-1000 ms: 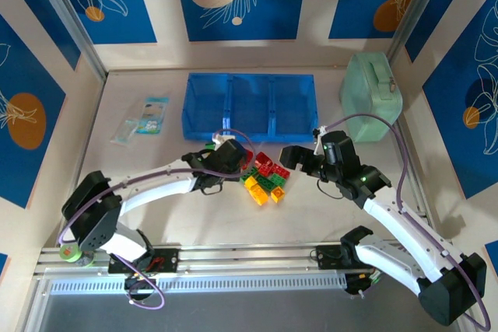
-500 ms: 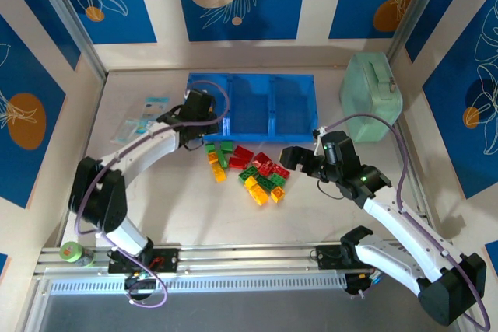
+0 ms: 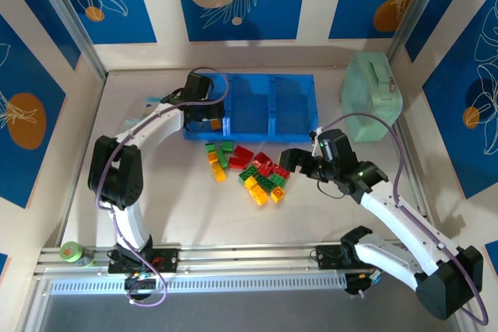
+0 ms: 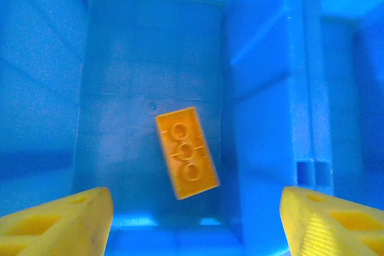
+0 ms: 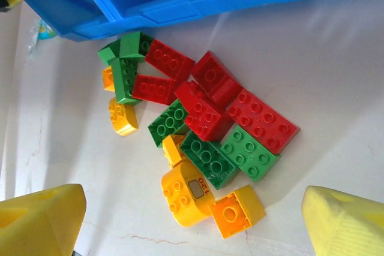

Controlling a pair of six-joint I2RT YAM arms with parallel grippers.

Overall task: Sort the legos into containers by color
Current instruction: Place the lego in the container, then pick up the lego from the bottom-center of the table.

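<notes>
Hovering over the left-end compartment of the containers [image 3: 292, 83], the left gripper [image 3: 205, 117] has its jaws apart with nothing between them. An orange brick [image 4: 186, 151] sits down inside that compartment, underside up and a bit skewed to the walls. I honestly can't tell if it's settled flat on the floor or not.

The rest of the legos [image 3: 257, 170] are in a loose pile on the worktop [image 3: 156, 192], just in front of the containers' near wall. Red, green and yellow-orange are all mixed, and most of them touch each other. The right gripper [image 3: 294, 159] hangs at the pile's right side, near the containers' middle-to-right stretch. Its jaws are wide apart too and hold nothing.

My take on handling: these bricks should be light, stiff and pretty slick, so they won't squash but could squirt out of a sloppy pinch.
- I'd grab across the two flat long sides, not over the studs or a corner.
- The strays at the pile's edges look easiest. The small orange cube [image 5: 237, 211] on the side away from the containers has room around it.
- The rounded yellow piece [image 5: 183, 195] looks like the awkward one, with fewer flat faces to bite on.
</notes>
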